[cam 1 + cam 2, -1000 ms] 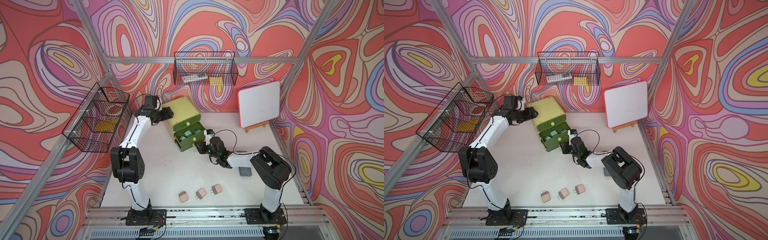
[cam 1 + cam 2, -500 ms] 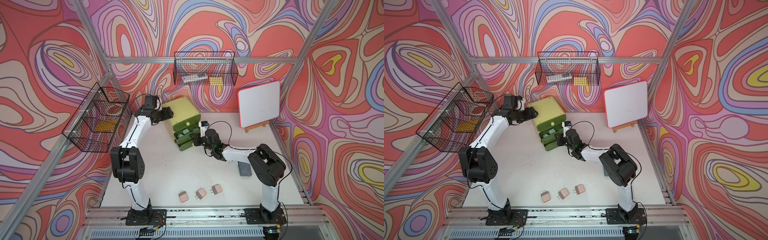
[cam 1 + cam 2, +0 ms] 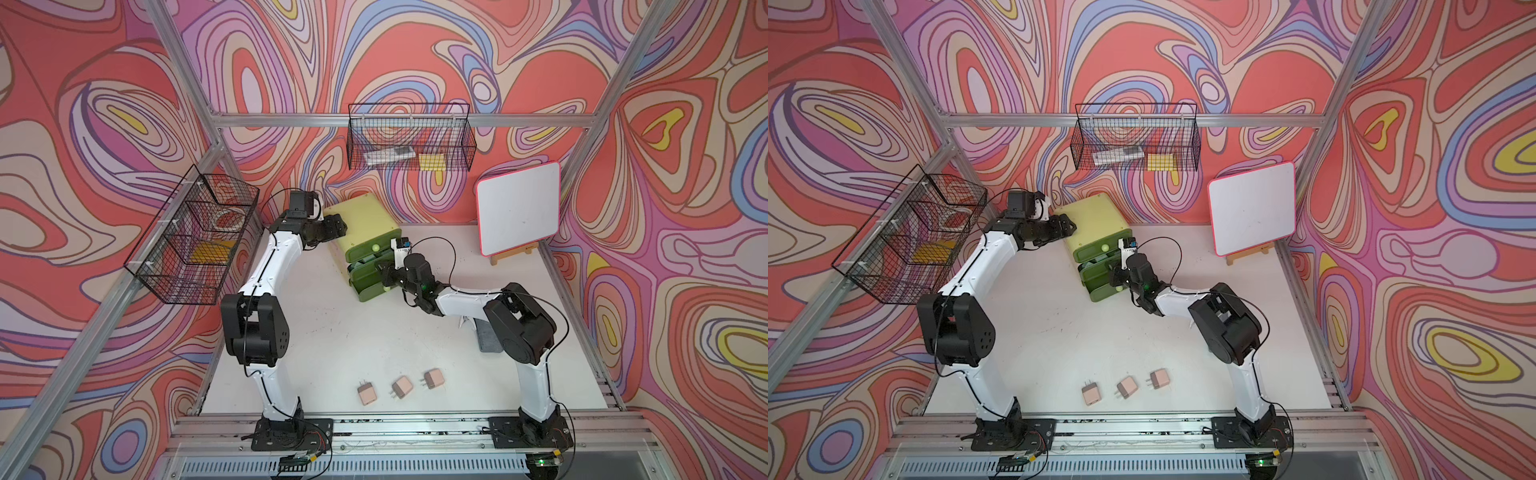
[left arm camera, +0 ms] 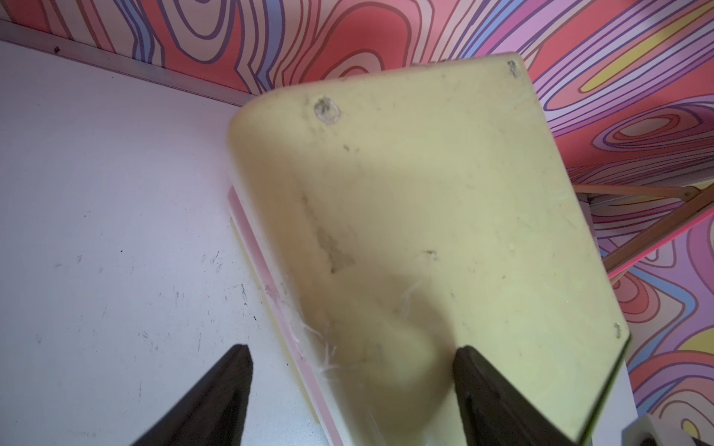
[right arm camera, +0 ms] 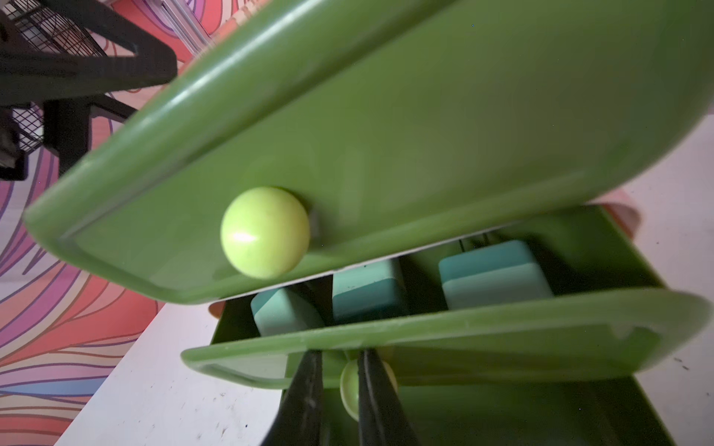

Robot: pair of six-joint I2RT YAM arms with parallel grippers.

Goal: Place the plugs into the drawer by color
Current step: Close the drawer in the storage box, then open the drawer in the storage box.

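Now the right end effector (image 5: 339,359), pinched on its round pale-green knob (image 5: 349,390), has pushed the olive-green plastic drawer (image 5: 444,324) ahead nearly shut; mint-green plugs (image 5: 369,293) stowed.

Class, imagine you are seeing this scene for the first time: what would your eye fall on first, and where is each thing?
The swirling red, pink and purple walls around the whole table strike first. Next, the yellow-green cabinet at the back of the table, where the right tool is shut on the knob of the part-open middle drawer holding three bluish-green plugs. Last, three pink plugs in a row near the front edge.
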